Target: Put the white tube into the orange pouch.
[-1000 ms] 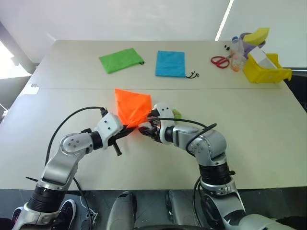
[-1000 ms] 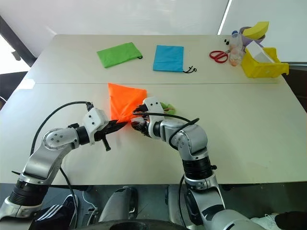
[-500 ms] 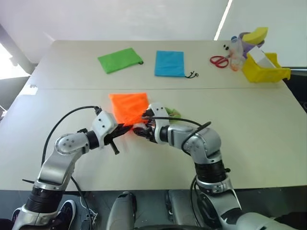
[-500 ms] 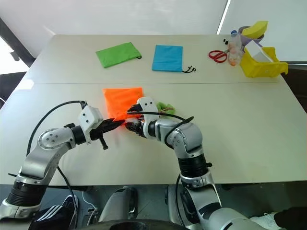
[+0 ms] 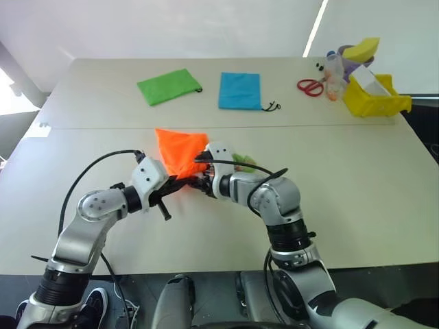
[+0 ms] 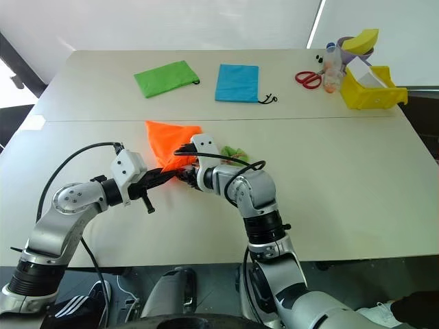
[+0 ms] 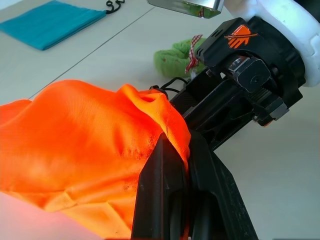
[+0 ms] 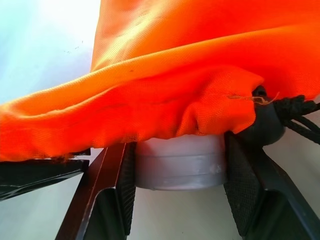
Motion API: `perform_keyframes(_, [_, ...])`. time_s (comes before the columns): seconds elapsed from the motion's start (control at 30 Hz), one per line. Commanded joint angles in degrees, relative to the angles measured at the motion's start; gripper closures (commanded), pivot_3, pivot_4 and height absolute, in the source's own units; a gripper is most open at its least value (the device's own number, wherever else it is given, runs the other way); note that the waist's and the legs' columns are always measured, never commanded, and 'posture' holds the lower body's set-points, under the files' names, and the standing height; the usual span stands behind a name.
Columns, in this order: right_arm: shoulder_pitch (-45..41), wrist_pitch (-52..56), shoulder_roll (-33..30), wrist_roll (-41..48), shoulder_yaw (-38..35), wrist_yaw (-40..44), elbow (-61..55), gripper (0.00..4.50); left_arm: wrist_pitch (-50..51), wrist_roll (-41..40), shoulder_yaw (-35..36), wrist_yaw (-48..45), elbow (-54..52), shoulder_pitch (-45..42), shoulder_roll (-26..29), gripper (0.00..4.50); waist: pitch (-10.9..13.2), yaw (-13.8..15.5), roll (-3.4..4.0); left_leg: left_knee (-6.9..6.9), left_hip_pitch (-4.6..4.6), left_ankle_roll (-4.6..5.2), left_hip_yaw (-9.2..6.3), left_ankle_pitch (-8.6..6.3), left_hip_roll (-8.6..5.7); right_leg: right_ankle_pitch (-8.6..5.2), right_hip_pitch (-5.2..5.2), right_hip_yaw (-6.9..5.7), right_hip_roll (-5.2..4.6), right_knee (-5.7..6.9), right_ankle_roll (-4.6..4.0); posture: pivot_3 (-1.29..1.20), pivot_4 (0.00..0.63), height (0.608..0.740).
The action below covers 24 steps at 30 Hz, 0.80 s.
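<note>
Left gripper (image 7: 175, 150) pinching the mouth hem of the pouch (image 5: 180, 151), fingers fully closed on the orange fabric and lifting that edge off the table (image 5: 357, 178). Right gripper (image 8: 177, 165) meeting it from the opposite side, jaws about half open and clamping the tube (image 8: 179, 162) by its wide white cap. Tube sitting at the pouch mouth, cap end showing between the right fingers (image 8: 116, 192), the rest hidden under the draped orange cloth; how far it reaches inside cannot be told. Black cord (image 8: 295, 112) bunching just beside the cap at the gathered hem. Pouch lying near the middle of the table, far corners resting flat, near edge raised between the two grippers. Small green item (image 5: 243, 162) lying just beside the right wrist, touching nothing held. Green pouch (image 5: 169, 86) and blue pouch (image 5: 240, 90) lying flat side by side toward the far edge, well apart from the work. Red scissors (image 5: 310, 86), clear bottle (image 5: 334, 72) and yellow bin (image 5: 374, 96) standing at the far right corner.
</note>
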Motion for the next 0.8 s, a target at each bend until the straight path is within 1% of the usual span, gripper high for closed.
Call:
perform_keyframes(0.03, [-1.68,-1.95,3.08,2.27,-2.61,0.08,0.54,2.65,0.32,-0.85,-1.17,-0.85,-1.83,-0.08,-0.03,4.50,0.00,-0.04,0.00,0.00,0.00,0.00,0.00,0.00,0.00,0.00,0.01,0.00,0.00,0.00,0.00,0.00,0.150,0.740])
perform_keyframes(0.13, [-1.93,-2.08,3.09,2.18,-2.07,-0.93,0.92,2.65,0.61,-0.95,-1.14,-0.78,-2.14,-0.19,0.02,4.50,0.00,-0.13,0.00,0.00,-0.01,0.00,0.00,0.00,0.00,0.00,0.00,0.01,-0.02,-0.01,0.00,0.00,0.150,0.740])
perform_keyframes(0.27, [-1.58,-2.72,2.78,2.73,-1.11,0.01,1.08,2.65,0.66,-0.81,-1.24,-0.39,-2.32,-0.15,-0.10,4.50,0.00,-0.16,0.01,-0.04,-0.02,0.00,-0.02,0.00,0.00,0.00,-0.04,0.01,-0.02,-0.01,0.00,0.00,0.150,0.740])
perform_keyframes(0.33, [-1.40,-2.93,2.46,2.83,-0.84,0.43,1.07,1.62,0.55,-0.60,-1.23,-0.15,-2.27,-0.10,-0.12,4.50,0.00,-0.15,0.01,-0.05,-0.03,0.00,-0.02,0.00,0.00,0.00,-0.05,0.00,-0.01,-0.01,0.00,0.00,0.150,0.740])
perform_keyframes(0.37, [-1.34,-2.72,2.52,3.22,-1.03,0.81,1.08,1.32,0.49,-0.51,-1.20,-0.03,-2.16,-0.09,-0.17,4.50,0.00,-0.15,0.01,-0.05,-0.04,0.00,-0.02,0.00,0.00,0.00,-0.06,0.00,-0.01,-0.01,0.00,0.00,0.150,0.740])
perform_keyframes(0.43, [-1.15,-2.44,2.09,3.43,-0.30,1.64,0.39,0.38,0.34,-0.23,-1.19,0.00,-2.12,0.03,-0.14,4.50,0.00,-0.08,0.00,-0.05,-0.04,0.00,-0.03,0.00,0.00,0.00,-0.05,0.00,-0.03,-0.01,0.00,0.00,0.150,0.740])
perform_keyframes(0.47, [-1.01,-2.02,1.31,3.52,0.97,2.63,-0.42,0.03,0.31,-0.17,-1.14,0.02,-2.17,0.08,-0.18,4.50,0.00,0.02,0.00,-0.04,-0.04,0.00,-0.03,0.00,0.00,0.00,-0.04,0.00,-0.03,-0.01,0.00,0.00,0.150,0.740])
perform_keyframes(0.57, [-0.63,-2.57,-2.77,2.85,5.78,6.25,-2.94,0.03,-0.08,0.33,-0.95,0.30,-1.96,0.09,-0.31,4.50,0.00,0.15,0.01,-0.01,-0.02,0.00,-0.02,0.00,0.00,-0.01,0.02,0.00,-0.14,-0.04,-0.02,0.00,0.150,0.740])
perform_keyframes(0.7, [0.16,-1.91,-7.02,4.71,7.38,10.57,-6.43,0.03,-0.51,0.58,-0.55,0.41,-1.50,0.25,-0.11,4.50,0.00,0.05,0.01,-0.01,-0.09,0.00,-0.03,0.00,-0.03,-0.01,0.00,0.04,-0.19,-0.15,-0.01,0.00,0.150,0.740])
perform_keyframes(0.8, [0.50,-3.18,-11.90,4.17,9.39,14.00,-9.19,0.03,-0.96,0.75,-0.17,0.27,-1.03,0.63,0.21,4.50,0.00,0.06,0.00,-0.01,-0.50,0.00,-0.02,0.00,-0.06,0.01,-0.43,0.00,-0.11,-0.08,0.03,0.00,0.150,0.740])
